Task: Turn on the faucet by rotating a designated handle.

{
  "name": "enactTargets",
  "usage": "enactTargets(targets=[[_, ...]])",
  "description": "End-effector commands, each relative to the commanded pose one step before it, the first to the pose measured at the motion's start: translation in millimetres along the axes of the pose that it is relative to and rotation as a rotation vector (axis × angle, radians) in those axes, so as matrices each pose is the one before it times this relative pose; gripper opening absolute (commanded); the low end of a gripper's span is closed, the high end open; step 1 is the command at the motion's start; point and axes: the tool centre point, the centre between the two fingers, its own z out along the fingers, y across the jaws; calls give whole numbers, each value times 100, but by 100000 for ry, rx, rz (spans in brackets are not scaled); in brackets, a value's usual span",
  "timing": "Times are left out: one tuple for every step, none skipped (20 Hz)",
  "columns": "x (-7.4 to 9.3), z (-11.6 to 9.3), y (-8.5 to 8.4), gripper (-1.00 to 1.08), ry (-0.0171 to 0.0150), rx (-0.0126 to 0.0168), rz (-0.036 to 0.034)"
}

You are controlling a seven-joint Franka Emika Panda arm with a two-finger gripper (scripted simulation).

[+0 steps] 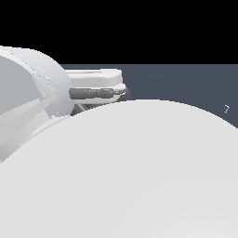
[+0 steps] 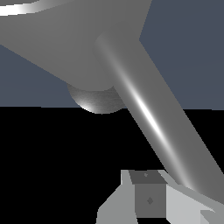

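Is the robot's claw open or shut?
Cannot tell. In the wrist view, only part of the gripper shows beside the shiny handle; the exterior view is blocked by the white arm.

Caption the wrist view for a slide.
Wrist camera close-up: gripper at the shiny handle projecting from the grey faucet.

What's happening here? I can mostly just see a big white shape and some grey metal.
A white robot arm is working on a grey faucet, and it fills most of the exterior view, hiding the faucet there. The wrist view is right up against the faucet's thin shiny handle, which runs down to the claw. One claw finger sits at the rod's lower end, seemingly close against it. Whether the claw is actually gripping the handle can't be told from these pictures.
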Motion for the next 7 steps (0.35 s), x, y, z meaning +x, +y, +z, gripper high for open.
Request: enactTargets(targets=[[799,458,1087,-100,2897,-1761,561],[-122,-3,305,-100,-341,-261,114],[-122,-3,304,-100,-342,-261,113],[-122,-2,304,-100,-342,-261,112],[-122,-2,303,-100,-343,-261,111],[-123,-2,303,-100,-346,-262,109],[0,0,0,-100,0,0,0]])
